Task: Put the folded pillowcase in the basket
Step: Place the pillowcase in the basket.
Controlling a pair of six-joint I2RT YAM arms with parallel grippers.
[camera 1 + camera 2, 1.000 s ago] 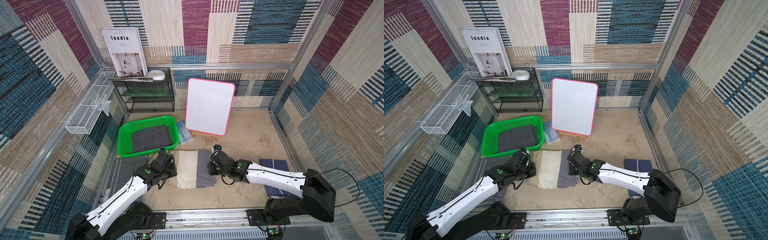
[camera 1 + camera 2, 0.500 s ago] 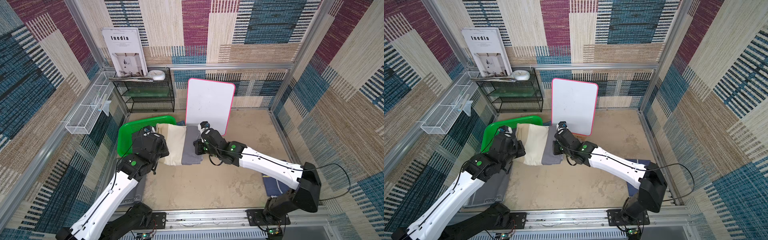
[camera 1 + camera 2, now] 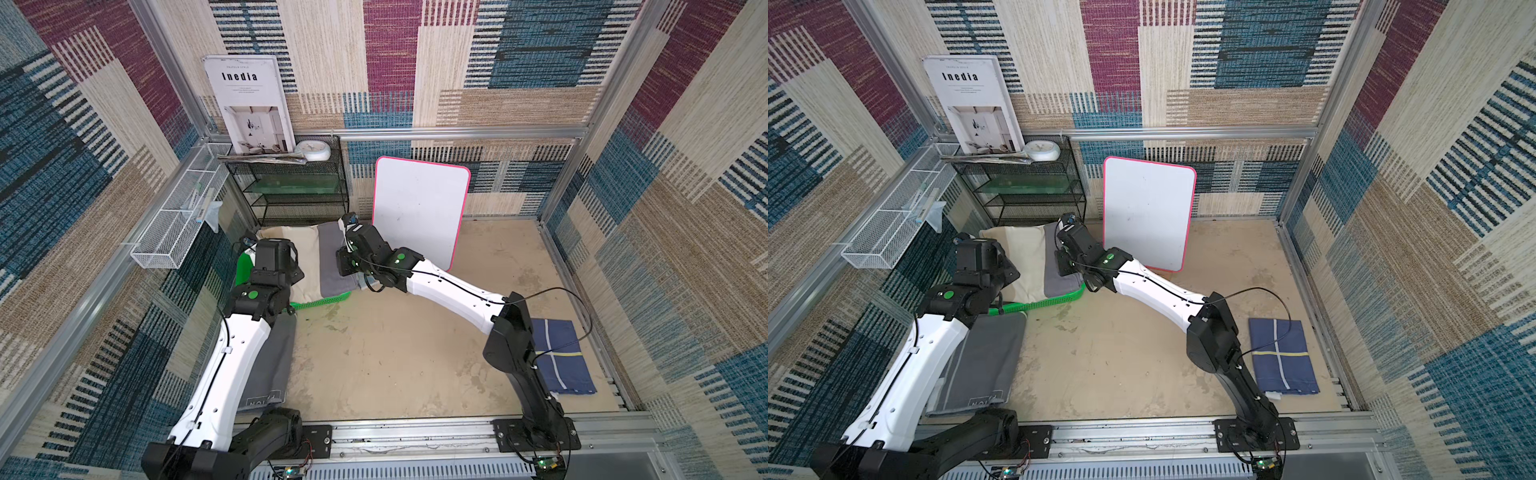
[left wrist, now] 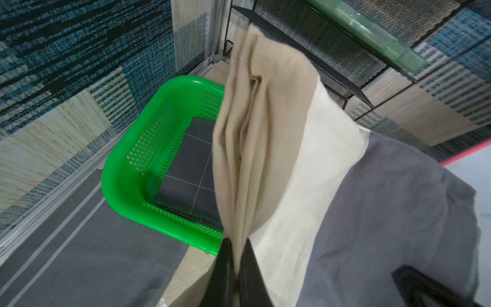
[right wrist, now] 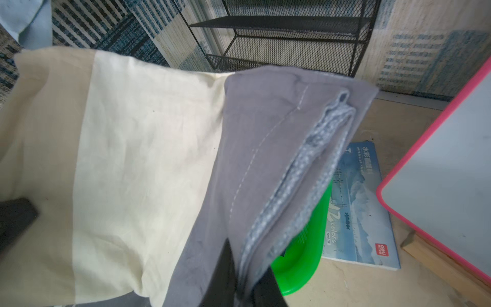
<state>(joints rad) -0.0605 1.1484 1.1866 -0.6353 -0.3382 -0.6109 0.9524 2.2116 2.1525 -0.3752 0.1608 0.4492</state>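
The folded pillowcase, cream with a grey band, hangs stretched between both grippers just above the green basket, covering most of it in both top views. My left gripper is shut on the pillowcase's cream edge. My right gripper is shut on the layered grey edge. In the left wrist view the basket lies below the cloth. It holds a dark grey folded cloth with white lines.
A pink-edged whiteboard leans at the back, close to my right wrist. A black wire shelf stands behind the basket and a white wire rack hangs on the left wall. A grey cloth, a blue cloth and a booklet lie on the table.
Both arms have lifted the pillowcase off the table and carried it back and to the left, from in front of the basket to above it. Both grips have held.
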